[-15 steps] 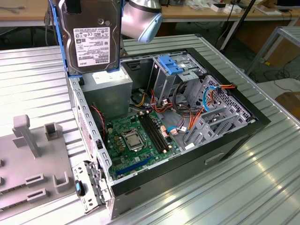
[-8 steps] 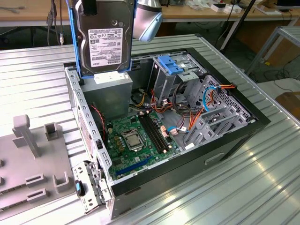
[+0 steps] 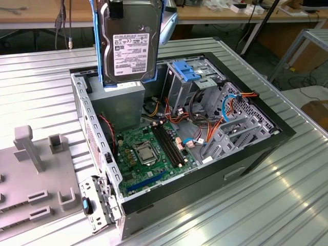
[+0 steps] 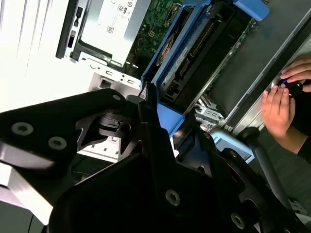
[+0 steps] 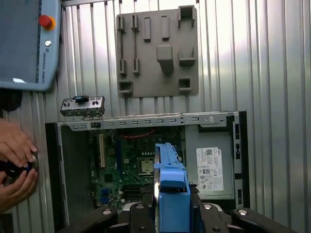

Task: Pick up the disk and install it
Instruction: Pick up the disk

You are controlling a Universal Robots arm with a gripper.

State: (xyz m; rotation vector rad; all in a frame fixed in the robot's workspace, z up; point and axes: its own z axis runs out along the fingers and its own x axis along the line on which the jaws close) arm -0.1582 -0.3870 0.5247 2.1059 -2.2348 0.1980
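Ribbed silvery metal worktop carries an open black desktop computer case at centre in the exterior view. A flat grey plastic fixture plate with raised blocks lies at 8 o'clock, close by.

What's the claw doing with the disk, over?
Black claw shut on the flat blue-railed hard disk. Disk aloft, upright, above the open black computer case. Person's hands beside the case, clear of the disk.

The blue-railed disk hangs upright, labelled face showing, above the open case.
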